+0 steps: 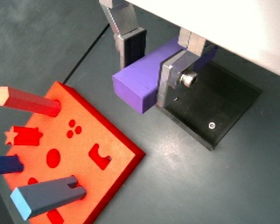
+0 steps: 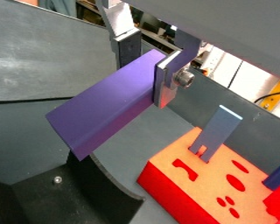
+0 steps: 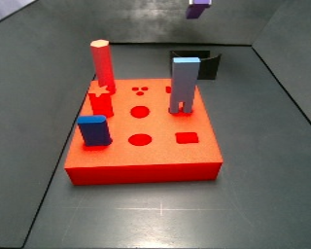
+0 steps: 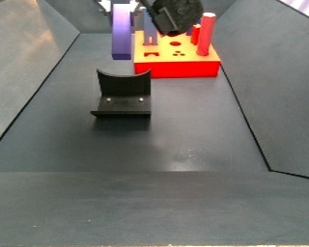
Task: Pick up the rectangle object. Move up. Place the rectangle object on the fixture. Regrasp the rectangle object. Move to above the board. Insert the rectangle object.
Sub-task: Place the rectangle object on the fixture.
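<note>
My gripper is shut on the rectangle object, a dark purple bar held between the silver fingers; both wrist views show it. In a side view the bar hangs upright in the air above the black fixture, clear of it, with the gripper at its top. The fixture also shows below the bar in both wrist views. The red-orange board lies beyond the fixture; only the bar's tip shows in the other side view.
On the board stand a red peg, a tall grey-blue two-legged block and a short bright blue block. Round and square holes are open in its top. Dark sloping walls bound the floor.
</note>
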Motion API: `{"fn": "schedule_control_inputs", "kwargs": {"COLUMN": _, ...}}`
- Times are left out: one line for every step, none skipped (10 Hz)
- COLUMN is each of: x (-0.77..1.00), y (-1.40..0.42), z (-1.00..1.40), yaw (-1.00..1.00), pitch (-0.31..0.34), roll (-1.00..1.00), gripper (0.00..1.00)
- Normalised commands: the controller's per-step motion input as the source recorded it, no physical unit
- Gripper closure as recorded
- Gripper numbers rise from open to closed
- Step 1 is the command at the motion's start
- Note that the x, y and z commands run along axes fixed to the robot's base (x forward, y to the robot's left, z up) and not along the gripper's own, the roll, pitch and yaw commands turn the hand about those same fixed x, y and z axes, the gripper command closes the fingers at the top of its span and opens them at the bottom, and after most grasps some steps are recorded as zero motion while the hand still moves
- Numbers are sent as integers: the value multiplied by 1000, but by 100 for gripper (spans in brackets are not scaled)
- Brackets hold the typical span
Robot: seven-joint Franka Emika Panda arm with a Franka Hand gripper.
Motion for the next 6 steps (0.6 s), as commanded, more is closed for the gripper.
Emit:
{"fn": "schedule_control_inputs", "kwargs": {"x": 120, "y": 134, "z": -1000, "yaw": -69, "pitch": 166, "roll": -1000, "gripper": 100}}
{"fn": "schedule_control_inputs", "kwargs": {"x": 120, "y": 136, "z": -1000, "yaw": -82, "pitch": 145, "roll": -1000, "gripper": 100}}
{"fn": "schedule_control_inputs", "kwargs": {"x": 135, "y": 139, "z": -1000, "yaw": -111, "pitch": 161, "roll": -926, "gripper": 100}}
{"fn": "schedule_control_inputs", "kwargs": {"x": 151, "y": 136, "z": -1000, "yaw": -132, "pitch": 168, "roll": -708, "gripper": 100}}
{"fn": "schedule_control_inputs", "kwargs": {"x": 158, "y": 138, "z": -1000, "yaw": -150, "pitch": 143, "roll": -539, "gripper": 100}}
{"fn": "schedule_control_inputs", "kwargs": {"x": 161, "y": 138, "z": -1000, "yaw": -165, "pitch": 112, "roll": -367, "gripper": 100}}
